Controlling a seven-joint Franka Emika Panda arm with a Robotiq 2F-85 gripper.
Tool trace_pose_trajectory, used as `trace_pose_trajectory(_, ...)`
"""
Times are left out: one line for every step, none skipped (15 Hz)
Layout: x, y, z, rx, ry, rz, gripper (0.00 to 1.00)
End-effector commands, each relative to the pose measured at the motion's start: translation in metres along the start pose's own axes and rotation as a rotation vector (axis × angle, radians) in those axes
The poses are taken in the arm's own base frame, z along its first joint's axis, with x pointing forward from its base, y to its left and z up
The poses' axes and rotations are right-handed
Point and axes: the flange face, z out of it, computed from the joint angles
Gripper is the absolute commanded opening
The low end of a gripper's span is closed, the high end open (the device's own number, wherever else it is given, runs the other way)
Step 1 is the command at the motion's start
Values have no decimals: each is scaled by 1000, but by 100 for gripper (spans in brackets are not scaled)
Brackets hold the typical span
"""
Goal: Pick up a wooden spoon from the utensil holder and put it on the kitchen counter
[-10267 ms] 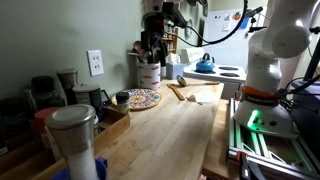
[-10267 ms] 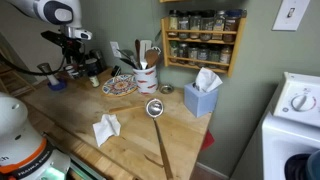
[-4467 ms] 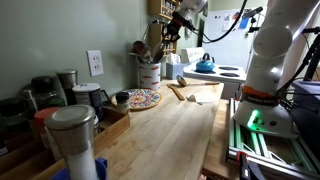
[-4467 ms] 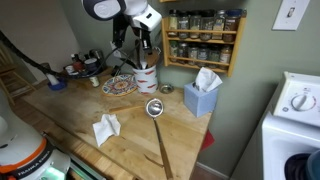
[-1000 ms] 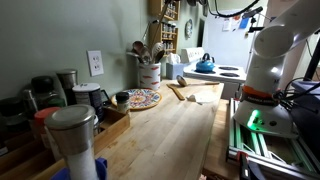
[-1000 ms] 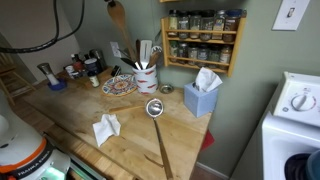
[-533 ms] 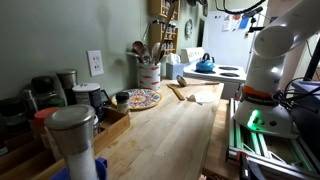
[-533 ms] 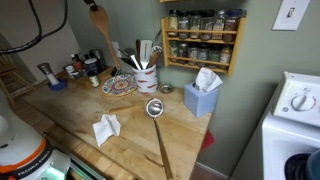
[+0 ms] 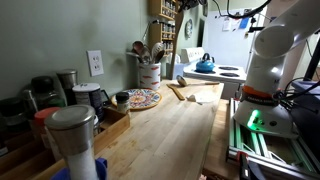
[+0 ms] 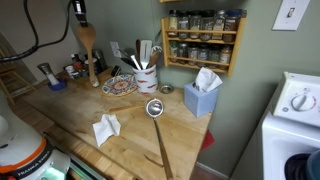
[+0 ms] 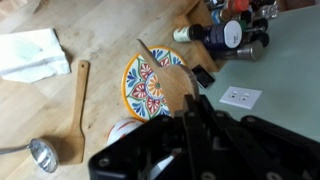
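Note:
My gripper (image 10: 79,12) hangs at the top edge of an exterior view, shut on the wooden spoon (image 10: 88,42). The spoon's broad end is up at the fingers and its handle points down over the back of the kitchen counter (image 10: 70,115). It is in the air, well to the side of the utensil holder (image 10: 146,77), which stands by the wall with other utensils in it (image 9: 150,72). In the wrist view the gripper (image 11: 192,105) clamps the spoon (image 11: 170,88), whose handle reaches out over a patterned plate (image 11: 148,75).
On the counter lie a steel ladle (image 10: 155,108), a crumpled white napkin (image 10: 106,128), the patterned plate (image 10: 118,87) and a blue tissue box (image 10: 203,95). A flat wooden spatula (image 11: 78,105) lies near the ladle. Jars crowd the wall below the spoon. A steel-lidded jar (image 9: 72,140) stands close to one camera.
The gripper has carried the spoon sideways away from the utensil holder along the wall and raised it, with the handle swinging to hang nearly straight down.

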Motion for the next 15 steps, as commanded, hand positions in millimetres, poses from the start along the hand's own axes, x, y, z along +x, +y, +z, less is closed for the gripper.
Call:
trace_pose_trajectory(21,23,31,85,-174,4,2)
trace_pose_trajectory(26,31,41,113,-201,-12,2)
trace_pose_trajectory(32,41,53,130,-213,-44,2)
trace_pose_trajectory(37,54,64,158,-244,-56,2)
trace_pose_trajectory(42,67,75,167,-261,-72,2)
trace_pose_trajectory(45,80,86,168,-284,-104,2)
trace_pose_trajectory(48,92,95,168,-300,-127,2)
trace_pose_trajectory(51,106,105,175,-327,-155,2)
trace_pose_trajectory(54,117,114,187,-346,-177,2)
trace_pose_trajectory(58,128,122,220,-351,-201,2)
trace_pose_trajectory(63,138,129,254,-364,-226,2)
trace_pose_trajectory(67,147,136,293,-372,-242,2)
trace_pose_trajectory(73,157,142,335,-382,-257,2)
trace_pose_trajectory(79,167,150,366,-393,-258,2)
trace_pose_trajectory(84,176,156,386,-398,-249,2)
